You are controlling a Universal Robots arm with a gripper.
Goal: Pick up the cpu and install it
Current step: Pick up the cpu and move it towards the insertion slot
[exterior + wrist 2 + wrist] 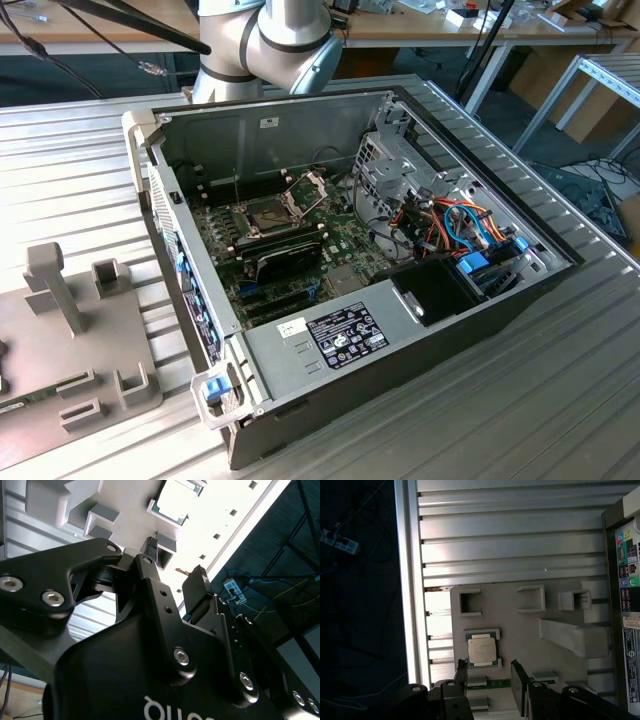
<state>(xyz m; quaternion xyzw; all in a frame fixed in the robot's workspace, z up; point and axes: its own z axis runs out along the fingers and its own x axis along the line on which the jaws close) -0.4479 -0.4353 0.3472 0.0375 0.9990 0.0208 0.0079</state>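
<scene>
Step in hand: approach for pick-up, nothing grasped yet. The gripper (489, 672) is open and empty. The cpu (481, 650) lies flat in its nest on the grey tray (520, 630), just beyond the fingertips and untouched. In the exterior view the tray sits at 8 o'clock from the computer case (270, 135). My judgement: a grasp calls for the fingers to straddle the cpu's edges squarely.

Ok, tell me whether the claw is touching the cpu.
Apart. In the second wrist view the open claw hangs clear of the cpu, with the pale fixture showing between them.
</scene>
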